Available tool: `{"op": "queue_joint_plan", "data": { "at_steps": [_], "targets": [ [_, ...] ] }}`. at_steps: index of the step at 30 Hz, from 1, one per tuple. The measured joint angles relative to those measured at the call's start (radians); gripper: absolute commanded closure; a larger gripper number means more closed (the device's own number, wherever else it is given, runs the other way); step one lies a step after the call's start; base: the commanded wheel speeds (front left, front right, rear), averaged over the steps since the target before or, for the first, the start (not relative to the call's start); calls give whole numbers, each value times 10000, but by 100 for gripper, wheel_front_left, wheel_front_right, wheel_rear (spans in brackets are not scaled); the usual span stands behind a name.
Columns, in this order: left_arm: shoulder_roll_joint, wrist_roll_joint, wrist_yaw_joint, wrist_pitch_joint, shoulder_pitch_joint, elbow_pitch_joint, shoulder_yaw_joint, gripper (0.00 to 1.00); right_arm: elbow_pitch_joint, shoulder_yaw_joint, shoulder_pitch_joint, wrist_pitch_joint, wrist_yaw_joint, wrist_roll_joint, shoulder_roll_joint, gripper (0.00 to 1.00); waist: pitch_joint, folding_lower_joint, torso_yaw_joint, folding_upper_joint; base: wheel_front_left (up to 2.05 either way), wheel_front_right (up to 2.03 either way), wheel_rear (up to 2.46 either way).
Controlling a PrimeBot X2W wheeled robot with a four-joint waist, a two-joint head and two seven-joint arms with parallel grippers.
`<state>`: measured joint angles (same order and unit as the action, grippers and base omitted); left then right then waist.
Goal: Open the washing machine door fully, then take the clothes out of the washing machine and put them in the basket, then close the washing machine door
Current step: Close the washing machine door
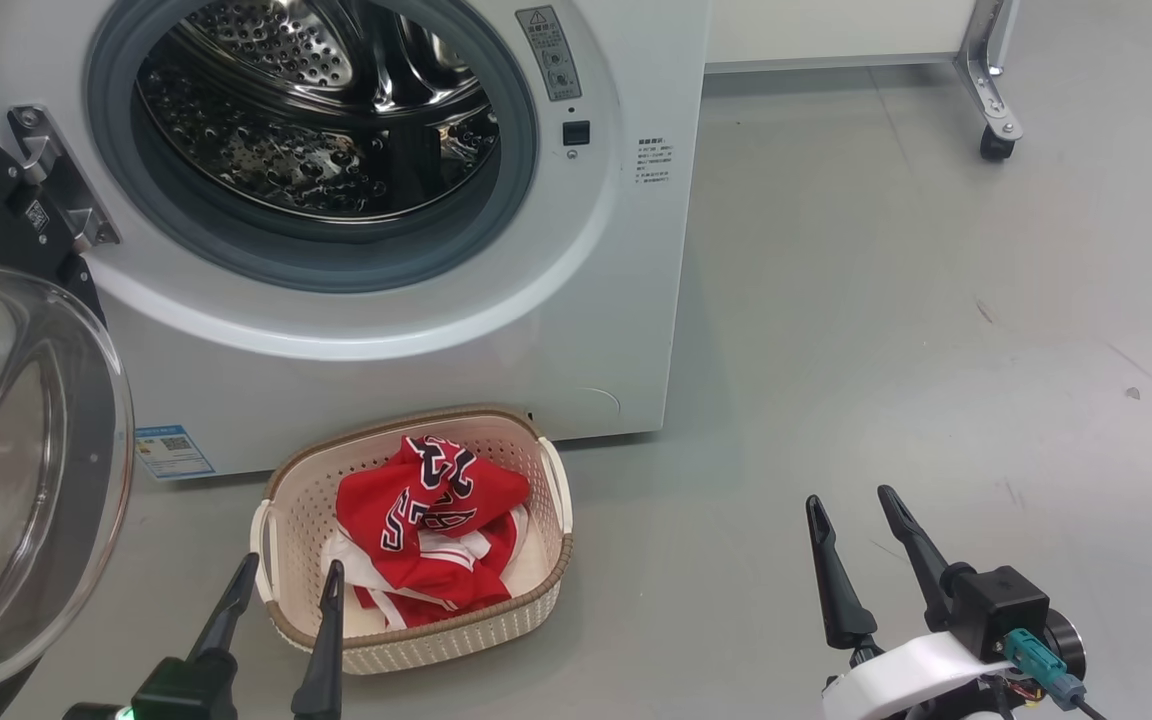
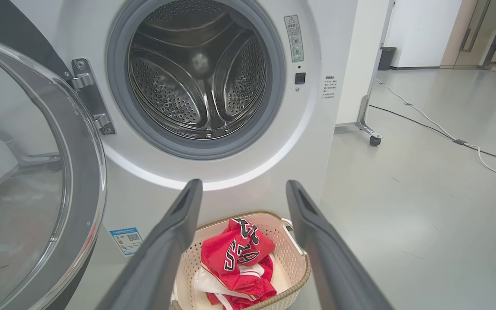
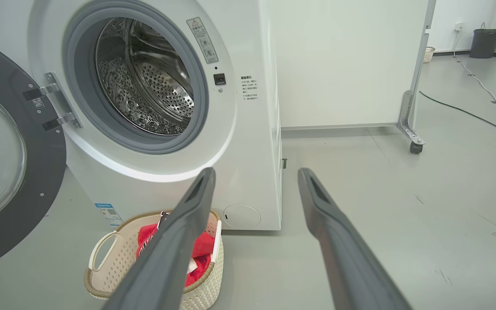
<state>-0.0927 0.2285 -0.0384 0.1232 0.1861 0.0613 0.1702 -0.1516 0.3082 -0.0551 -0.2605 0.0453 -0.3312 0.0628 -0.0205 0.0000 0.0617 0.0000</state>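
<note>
One washing machine door (image 1: 26,450) at the far left of the head view, swung wide open, its clear glass bowl bulging toward the camera inside a black ring; metal hinge brackets (image 1: 61,180) joined it to the washing machine (image 1: 576,330); a grey seal (image 1: 266,262) ringed the mouth and the steel perforated drum (image 1: 316,110) lay open to view; small blue label (image 1: 173,452) low on the white front; left gripper (image 1: 293,562) at lower left, fingers spread and released, grasping nothing, its tips crossing the near-left rim of the basket (image 1: 416,645) in that view, contact not determinable; basket stood on the grey floor (image 1: 836,330) just in front of the machine, below the drum mouth; the clothes (image 1: 436,520) lay inside it, red jersey with navy-and-white lettering on top, white trim beneath; right gripper (image 1: 849,496) at lower right, well apart from the basket, fingers likewise spread and empty, above the floor; a caster (image 1: 996,145) on a metal foot at upper right.
</note>
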Motion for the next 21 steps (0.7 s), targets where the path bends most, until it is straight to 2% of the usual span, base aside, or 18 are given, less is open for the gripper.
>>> {"op": "queue_joint_plan", "data": {
  "at_steps": [12, 21],
  "targets": [
    [-29, 0, 0, -79, -1, 46, 67, 0, 21, -123, 0, 0, 10, 8, -10, 0, -87, 0, -57, 0, 0, 0, 0],
    [-36, -29, -17, -88, -15, 50, 84, 0, 163, -290, -2, 0, 15, 90, 2, 0, -134, 0, -528, 0, 0, 0, 0]
  ]
}}
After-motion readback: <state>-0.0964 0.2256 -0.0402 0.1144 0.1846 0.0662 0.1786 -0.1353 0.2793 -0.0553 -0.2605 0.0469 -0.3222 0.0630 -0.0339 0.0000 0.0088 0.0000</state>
